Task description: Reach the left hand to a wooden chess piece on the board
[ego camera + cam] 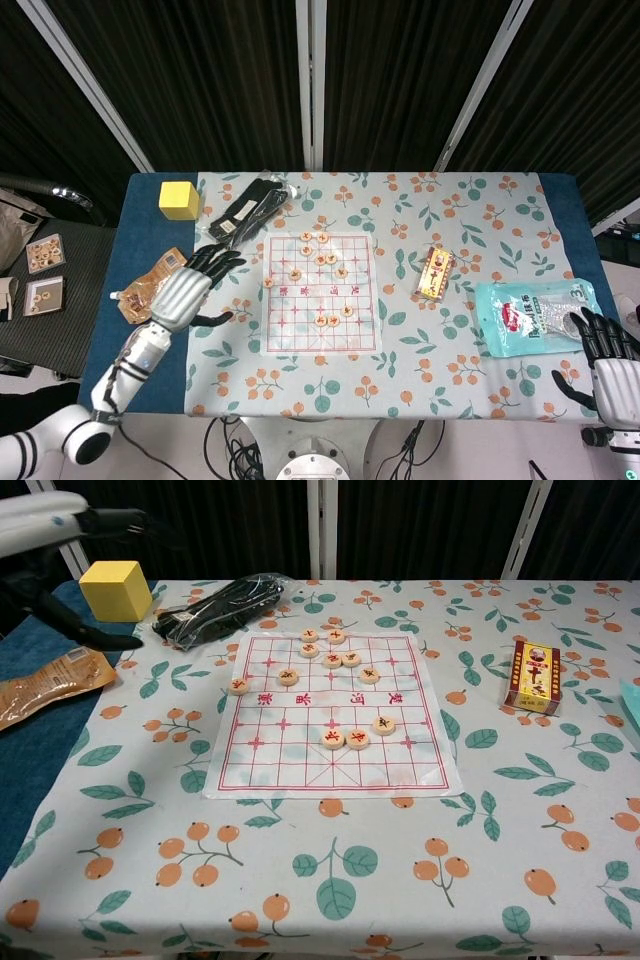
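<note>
Flowered cloth over blue counter, black slatted wall behind.
Left hand hovering beside paper board, fingers spread, empty; round wooden pieces clustered mid-board; right hand spread, empty, at counter edge.

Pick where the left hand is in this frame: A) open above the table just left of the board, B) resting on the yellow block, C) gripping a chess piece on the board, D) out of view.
A: the left hand hovers with fingers spread over the tablecloth, left of the chess board, holding nothing and touching no chess piece.
</note>
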You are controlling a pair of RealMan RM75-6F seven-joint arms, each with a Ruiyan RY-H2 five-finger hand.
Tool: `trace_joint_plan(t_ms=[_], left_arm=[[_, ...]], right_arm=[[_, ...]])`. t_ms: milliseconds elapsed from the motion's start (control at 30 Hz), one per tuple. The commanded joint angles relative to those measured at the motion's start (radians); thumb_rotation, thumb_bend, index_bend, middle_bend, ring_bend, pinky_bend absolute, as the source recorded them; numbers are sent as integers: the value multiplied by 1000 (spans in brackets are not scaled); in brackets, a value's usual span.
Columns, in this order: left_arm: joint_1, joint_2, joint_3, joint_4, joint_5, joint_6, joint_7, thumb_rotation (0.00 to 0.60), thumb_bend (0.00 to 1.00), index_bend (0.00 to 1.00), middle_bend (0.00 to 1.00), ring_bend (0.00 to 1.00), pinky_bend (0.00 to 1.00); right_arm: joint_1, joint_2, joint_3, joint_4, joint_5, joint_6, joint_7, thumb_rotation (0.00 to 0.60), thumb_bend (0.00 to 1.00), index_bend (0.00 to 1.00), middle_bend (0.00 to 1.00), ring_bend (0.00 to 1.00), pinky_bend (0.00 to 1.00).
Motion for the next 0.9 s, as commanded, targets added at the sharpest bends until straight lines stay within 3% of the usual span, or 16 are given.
trace_joint_plan(t_ms=[33,233,500,900], left_arm=[[-81,-90,-32,71,-73,-76,76,600,193,182,109,0,81],[-174,-246,-59,207,-193,-137,199,600,196,207,131,0,87],[-271,-377,-82,364,-281,-184,265,600,201,225,133,2,88],[-340,-522,-75,623,-310,-200,223,600,212,277,133,2,72]], right_arm=[[-2,2,1,3,-1,5,6,600,154,0,0,0,0],[-7,11,0,-3,-4,15,15,600,154,0,0,0,0],[-11,16,4,-2,5,13,27,600,154,0,0,0,0],[-6,16,4,-8,1,6,25,600,154,0,0,0,0]])
